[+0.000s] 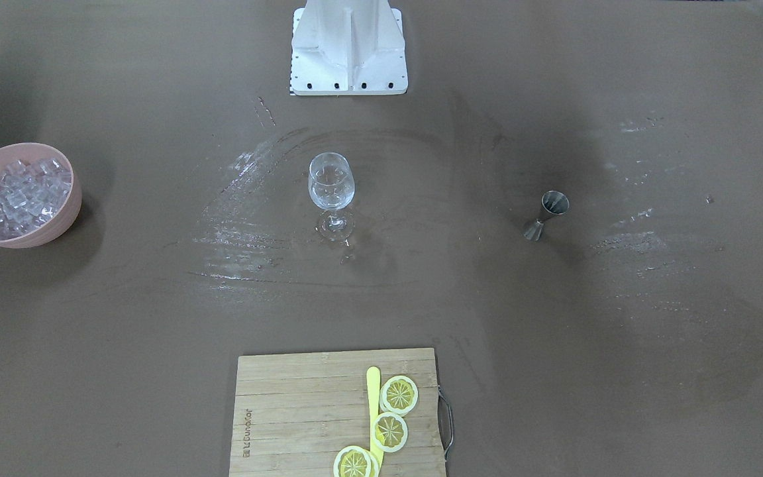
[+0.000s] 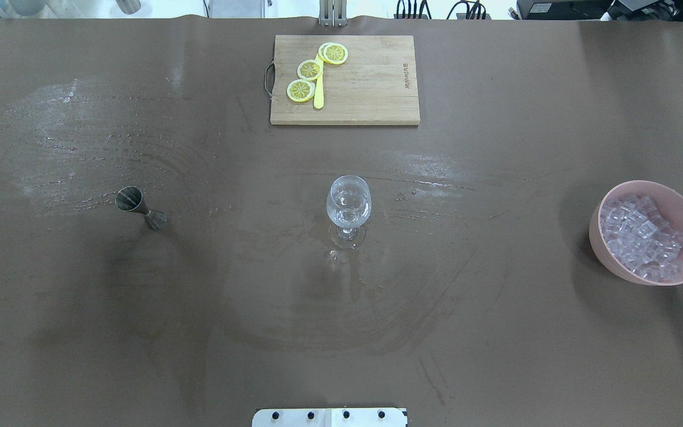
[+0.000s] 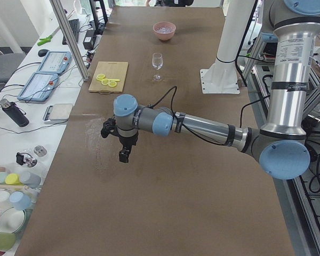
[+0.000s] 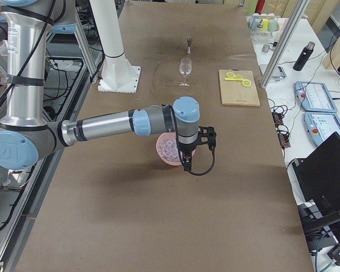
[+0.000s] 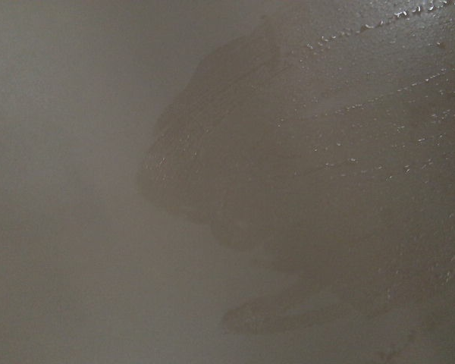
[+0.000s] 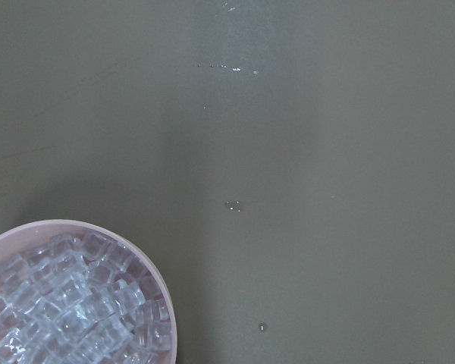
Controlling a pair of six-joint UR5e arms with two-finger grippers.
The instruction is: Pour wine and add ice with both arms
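Note:
The ice fills a pink bowl at the table's right end; it also shows in the right wrist view. A clear wine glass stands upright mid-table. A small metal jigger stands on the left side. My left gripper hangs over bare table beyond the jigger, and I cannot tell whether it is open or shut. My right gripper hangs over the near rim of the bowl, and I cannot tell its state either. No fingers show in either wrist view.
A wooden cutting board with three lemon slices and a yellow stick lies at the far edge. The white ribbed stand stands at the robot's side. Wet smears mark the brown table around the glass.

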